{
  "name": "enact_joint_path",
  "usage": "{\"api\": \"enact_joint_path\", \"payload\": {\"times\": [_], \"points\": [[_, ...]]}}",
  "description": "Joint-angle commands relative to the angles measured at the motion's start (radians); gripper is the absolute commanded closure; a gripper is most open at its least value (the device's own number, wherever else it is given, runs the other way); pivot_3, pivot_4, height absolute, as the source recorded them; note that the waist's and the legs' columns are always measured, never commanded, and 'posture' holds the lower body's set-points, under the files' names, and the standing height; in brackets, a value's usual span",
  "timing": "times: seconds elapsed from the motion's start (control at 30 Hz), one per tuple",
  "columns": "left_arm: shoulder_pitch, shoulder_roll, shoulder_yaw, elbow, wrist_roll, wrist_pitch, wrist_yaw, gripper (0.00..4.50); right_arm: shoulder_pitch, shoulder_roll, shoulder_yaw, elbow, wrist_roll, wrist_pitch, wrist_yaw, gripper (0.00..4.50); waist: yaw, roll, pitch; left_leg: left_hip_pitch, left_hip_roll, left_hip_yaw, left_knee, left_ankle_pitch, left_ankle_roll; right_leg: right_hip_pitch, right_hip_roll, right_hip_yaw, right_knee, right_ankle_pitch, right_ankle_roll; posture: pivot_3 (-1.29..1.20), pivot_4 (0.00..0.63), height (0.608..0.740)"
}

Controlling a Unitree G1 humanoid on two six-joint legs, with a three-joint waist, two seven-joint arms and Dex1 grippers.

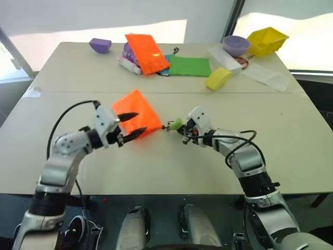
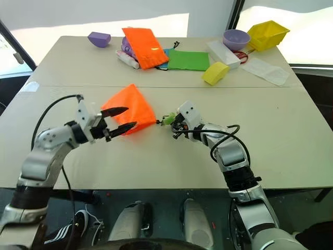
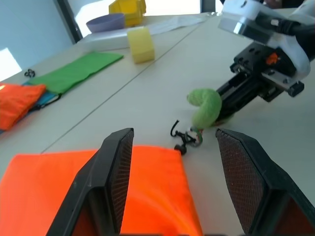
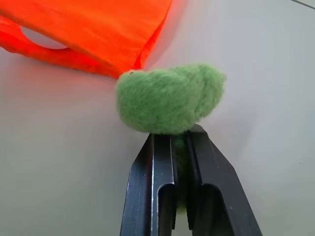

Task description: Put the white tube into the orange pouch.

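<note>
Honestly, the big pale table [image 1: 291, 130] gives plenty of room, so no need to rush this bit. The orange pouch [image 1: 140, 112] lies near the middle of the near half, well apart from the second orange pouch [image 1: 147, 52] and the green pouch [image 1: 190, 66] at the far side.

The left gripper [image 1: 142, 122] hovers at the pouch's near edge with its jaws part open, gripping nothing; the fabric sits under and between the fingers. The right gripper [image 1: 181, 126] is just beside the pouch's cord end, jaws pinched tight on the little green fuzzy tuft [image 4: 170, 98] tied to the dark drawstring cord [image 3: 183, 140].

As for the white tube [image 4: 42, 39]: I see a pale rounded patch inside the pouch's open mouth from the right wrist view. That's not it, though: the tube is still outside, at the far side beside the second orange pouch.

So the step looks like getting the pouch open for the tube. What I'd do:
- pin the pouch body with the left fingers before pulling
- pull the tuft to open the mouth, low along the table
- go slow, since the tuft is soft and could slip out of the pinch
- watch that the mouth doesn't fall shut before the tube goes in
</note>
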Motion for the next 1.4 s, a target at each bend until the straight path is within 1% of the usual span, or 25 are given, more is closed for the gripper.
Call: {"api": "enact_joint_path", "payload": {"times": [0.03, 0.17, 0.2, 0.3, 0.4, 0.5, 0.6, 0.7, 0.83, 0.9, 1.03, 1.1, 1.27, 1.4], "points": [[-0.109, -0.025, -0.068, 0.122, 0.062, -0.005, -0.015, 1.64, -0.023, 0.006, -0.015, -0.001, -0.008, -0.041, -0.019, 4.50, -0.002, 0.000, 0.000, 0.000, -0.001, 0.000, 0.000, 0.000, 0.000, 0.000, 0.001, 0.000, 0.000, 0.000, 0.000, 0.00, 0.150, 0.740], [-0.215, -0.067, -0.113, 0.255, 0.087, -0.030, -0.060, 1.64, -0.023, 0.005, -0.014, 0.007, -0.013, -0.055, -0.035, 4.50, -0.006, 0.000, 0.000, 0.000, -0.001, 0.000, 0.000, 0.000, 0.000, 0.000, 0.002, 0.000, 0.000, 0.000, 0.001, 0.00, 0.150, 0.740], [-0.237, -0.069, -0.131, 0.290, 0.090, -0.003, -0.087, 1.64, -0.024, 0.009, -0.013, 0.011, -0.014, -0.059, -0.040, 4.50, -0.007, 0.000, 0.000, -0.001, 0.000, 0.000, 0.000, 0.000, 0.000, -0.001, 0.002, 0.000, 0.000, 0.000, 0.002, 0.00, 0.150, 0.740], [-0.322, -0.068, -0.215, 0.429, 0.132, -0.023, -0.224, 1.64, -0.030, 0.017, -0.008, 0.025, -0.022, -0.075, -0.054, 4.50, -0.004, 0.000, 0.000, -0.001, 0.000, 0.000, 0.000, 0.000, 0.000, -0.001, 0.004, 0.000, 0.001, 0.001, 0.003, 0.00, 0.150, 0.740], [-0.423, -0.074, -0.252, 0.602, 0.170, -0.056, -0.316, 1.64, -0.035, 0.024, -0.006, 0.038, -0.030, -0.094, -0.068, 4.50, -0.003, 0.000, 0.000, -0.001, 0.001, 0.000, 0.000, 0.000, 0.000, -0.001, 0.007, 0.001, 0.001, 0.001, 0.002, 0.00, 0.150, 0.740], [-0.508, -0.097, -0.265, 0.762, 0.204, -0.112, -0.362, 1.64, -0.033, 0.039, -0.010, 0.039, -0.034, -0.103, -0.086, 4.50, -0.003, 0.000, 0.000, -0.002, 0.002, -0.001, 0.001, 0.000, 0.000, -0.002, 0.009, 0.001, 0.001, 0.001, 0.002, 0.00, 0.150, 0.740], [-0.587, -0.133, -0.283, 0.912, 0.248, -0.206, -0.405, 1.64, -0.035, 0.049, -0.006, 0.044, -0.041, -0.114, -0.098, 4.50, -0.003, 0.000, 0.000, -0.002, 0.003, -0.001, 0.001, 0.000, 0.000, -0.002, 0.009, 0.001, 0.001, 0.001, 0.002, 0.00, 0.150, 0.740], [-0.642, -0.156, -0.279, 1.024, 0.280, -0.270, -0.424, 1.64, -0.039, 0.056, -0.004, 0.048, -0.044, -0.117, -0.105, 4.50, -0.004, 0.000, 0.000, -0.003, 0.003, -0.001, 0.001, 0.000, 0.000, -0.003, 0.009, 0.001, 0.000, 0.001, 0.002, 0.00, 0.150, 0.740], [-0.716, -0.181, -0.266, 1.171, 0.312, -0.310, -0.445, 1.64, -0.040, 0.061, -0.001, 0.053, -0.055, -0.130, -0.114, 4.50, -0.003, 0.000, 0.000, -0.005, 0.003, -0.002, 0.001, 0.000, 0.000, -0.004, 0.010, 0.001, 0.000, 0.001, 0.002, 0.00, 0.150, 0.740], [-0.740, -0.189, -0.276, 1.224, 0.333, -0.287, -0.484, 1.64, -0.037, 0.066, -0.003, 0.051, -0.058, -0.130, -0.120, 4.50, -0.004, 0.000, 0.000, -0.005, 0.003, -0.002, 0.001, 0.000, 0.000, -0.004, 0.010, 0.001, 0.001, 0.001, 0.002, 0.00, 0.150, 0.740], [-0.768, -0.233, -0.286, 1.287, 0.394, -0.311, -0.395, 1.64, -0.032, 0.070, -0.002, 0.043, -0.062, -0.130, -0.128, 4.50, -0.001, 0.000, 0.000, -0.005, 0.003, -0.002, 0.001, 0.000, 0.000, -0.004, 0.010, 0.001, 0.001, 0.001, 0.002, 0.00, 0.150, 0.740], [-0.772, -0.242, -0.292, 1.300, 0.421, -0.334, -0.383, 1.64, -0.034, 0.074, -0.002, 0.044, -0.063, -0.129, -0.132, 4.50, -0.002, 0.000, 0.000, -0.005, 0.003, -0.002, 0.001, 0.000, 0.000, -0.003, 0.010, 0.001, 0.001, 0.001, 0.002, 0.00, 0.150, 0.740], [-0.777, -0.261, -0.278, 1.324, 0.448, -0.317, -0.357, 1.64, -0.032, 0.075, 0.001, 0.036, -0.065, -0.128, -0.135, 4.50, -0.005, 0.000, 0.000, -0.004, 0.003, -0.002, 0.001, 0.000, 0.000, -0.003, 0.010, 0.001, 0.001, 0.001, 0.002, 0.00, 0.150, 0.740], [-0.759, -0.264, -0.283, 1.321, 0.464, -0.322, -0.387, 1.64, -0.033, 0.070, -0.005, 0.043, -0.071, -0.132, -0.138, 4.50, -0.004, 0.000, 0.000, -0.004, 0.003, -0.003, 0.001, 0.000, 0.000, -0.003, 0.010, 0.001, 0.003, 0.001, 0.002, 0.00, 0.150, 0.740]]}}
